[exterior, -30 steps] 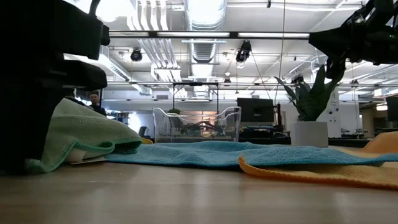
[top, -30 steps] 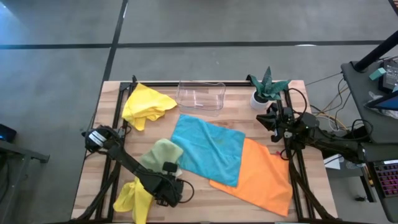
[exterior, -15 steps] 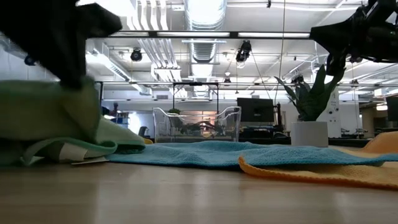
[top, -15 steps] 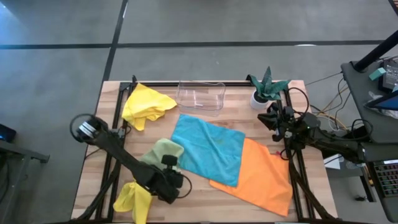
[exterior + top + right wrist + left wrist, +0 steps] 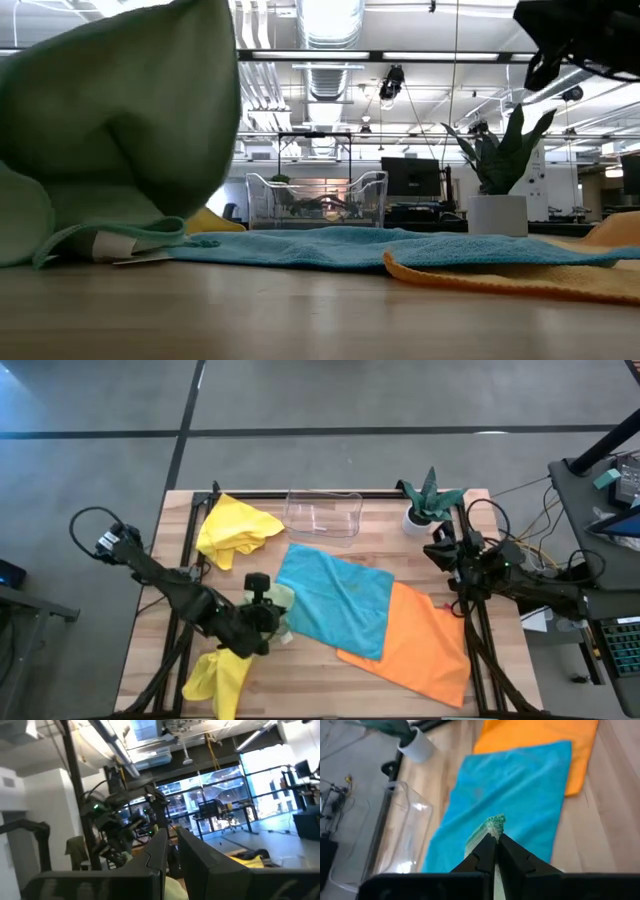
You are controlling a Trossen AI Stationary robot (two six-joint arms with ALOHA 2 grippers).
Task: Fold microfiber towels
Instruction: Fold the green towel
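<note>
Barely started here — the left gripper [image 5: 496, 839] is pinched tight on a corner of the sage green towel [image 5: 272, 600] and holding it up off the worktop [image 5: 330, 680] (right gripper [image 5: 447, 552] rising closed near the plant [image 5: 428, 500]), while the turquoise towel [image 5: 335, 600], orange towel [image 5: 420, 645] and both yellow towels [image 5: 235, 528] lie unfolded.

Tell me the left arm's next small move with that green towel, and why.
Probably carry the pinched edge across and lay it over the rest of the sage green towel. The left gripper is shut on a corner of it, and in the low view that part is lifted while the rest lies beside the turquoise towel.
</note>
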